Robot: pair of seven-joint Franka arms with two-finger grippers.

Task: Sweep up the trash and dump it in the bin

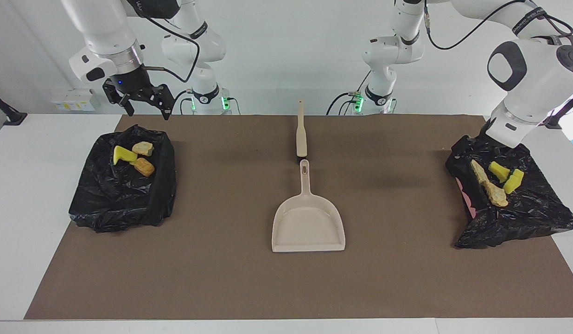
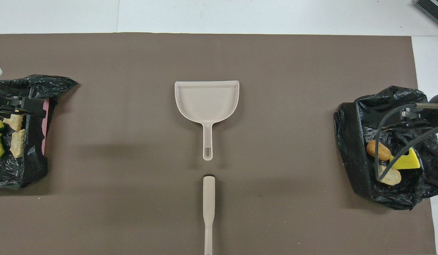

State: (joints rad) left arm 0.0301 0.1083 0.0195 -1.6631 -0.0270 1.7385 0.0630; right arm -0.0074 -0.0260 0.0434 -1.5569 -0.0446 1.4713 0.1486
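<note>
The trash lies in two bins lined with black bags. The bin (image 1: 159, 195) at the right arm's end holds a yellow piece (image 1: 122, 154), a tan lump (image 1: 143, 148) and an orange lump (image 1: 144, 167). The bin (image 1: 527, 222) at the left arm's end holds tan lumps (image 1: 489, 187) and yellow pieces (image 1: 499, 170). My right gripper (image 1: 147, 109) hangs open and empty above its bin's edge. My left gripper (image 2: 27, 108) is low over the other bin (image 2: 31, 166), mostly hidden in the facing view.
A beige dustpan (image 1: 308, 227) lies at the middle of the brown mat (image 1: 221, 278), handle toward the robots. A beige brush (image 1: 301, 134) lies in line with it, nearer to the robots. Both show in the overhead view: dustpan (image 2: 206, 101), brush (image 2: 208, 202).
</note>
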